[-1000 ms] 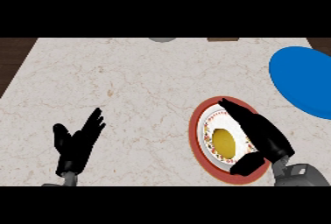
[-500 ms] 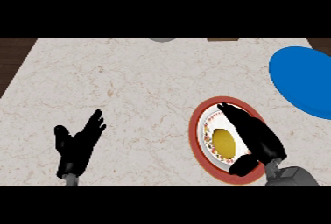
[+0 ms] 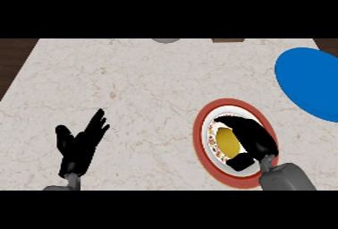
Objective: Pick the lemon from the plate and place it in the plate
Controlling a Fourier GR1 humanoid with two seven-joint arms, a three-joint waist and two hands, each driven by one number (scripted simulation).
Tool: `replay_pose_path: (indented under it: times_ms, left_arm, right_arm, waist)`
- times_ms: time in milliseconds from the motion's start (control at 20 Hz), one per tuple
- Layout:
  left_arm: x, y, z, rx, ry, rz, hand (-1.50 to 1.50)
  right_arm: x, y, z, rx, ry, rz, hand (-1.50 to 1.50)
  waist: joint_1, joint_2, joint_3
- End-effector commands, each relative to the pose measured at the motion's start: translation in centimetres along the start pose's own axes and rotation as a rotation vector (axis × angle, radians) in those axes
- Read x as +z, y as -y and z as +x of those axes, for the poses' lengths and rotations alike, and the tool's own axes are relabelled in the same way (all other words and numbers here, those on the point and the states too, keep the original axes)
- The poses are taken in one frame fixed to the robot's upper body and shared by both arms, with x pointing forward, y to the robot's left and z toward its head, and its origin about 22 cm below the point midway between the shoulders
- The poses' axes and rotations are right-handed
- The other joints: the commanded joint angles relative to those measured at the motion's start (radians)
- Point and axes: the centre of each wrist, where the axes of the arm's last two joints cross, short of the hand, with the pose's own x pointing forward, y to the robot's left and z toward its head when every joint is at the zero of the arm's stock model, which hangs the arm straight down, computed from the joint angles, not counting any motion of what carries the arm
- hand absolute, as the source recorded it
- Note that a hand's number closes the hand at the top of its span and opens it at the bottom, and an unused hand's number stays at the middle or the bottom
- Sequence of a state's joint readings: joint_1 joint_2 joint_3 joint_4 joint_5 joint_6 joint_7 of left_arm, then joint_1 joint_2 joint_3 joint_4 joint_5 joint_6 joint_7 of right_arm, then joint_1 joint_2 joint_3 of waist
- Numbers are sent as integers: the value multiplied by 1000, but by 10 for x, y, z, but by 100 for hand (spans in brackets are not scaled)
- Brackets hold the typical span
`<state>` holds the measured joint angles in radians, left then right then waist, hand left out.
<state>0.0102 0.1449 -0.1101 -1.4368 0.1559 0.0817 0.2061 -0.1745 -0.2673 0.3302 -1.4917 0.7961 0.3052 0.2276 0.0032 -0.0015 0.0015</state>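
Note:
A yellow lemon (image 3: 226, 139) lies on a white plate with a red rim (image 3: 200, 129) at the lower right of the counter. My right hand (image 3: 256, 139) covers the lemon's top and upper right edge. Its fingers curl over the top of the lemon and its thumb (image 3: 240, 162) sits just below it, but most of the lemon still shows. A large blue plate (image 3: 309, 82) lies at the right edge, up and to the right of the red-rimmed plate. At the lower left my left hand (image 3: 78, 145) rests open with fingers up, holding nothing.
The counter is pale marble (image 3: 132, 85) with a dark edge at the far left (image 3: 13, 67). A grey object (image 3: 165, 40) and a brown object (image 3: 228, 40) peek in at the back edge.
My right hand has moved left over the plate, and its fingers have bent from nearly straight to curled round the lemon. The left hand has barely moved.

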Motion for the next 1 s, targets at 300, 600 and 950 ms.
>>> replay_pose_path:
  times_ms: [300, 600, 950]
  left_arm:
    - [-16, 4, 6, 9, -8, 2, 0]
    - [-4, 1, -1, -4, -13, 24, 0]
    - [9, -7, 3, 4, -27, 28, 0]
  right_arm:
    - [-6, -11, -8, 116, 51, -40, 150]
    - [11, -12, -5, 89, 66, -209, 150]
    - [51, -8, 9, -52, 25, -491, 150]
  waist:
    - [-4, 1, -2]
    - [-7, 0, -2]
    - [-19, -5, -1]
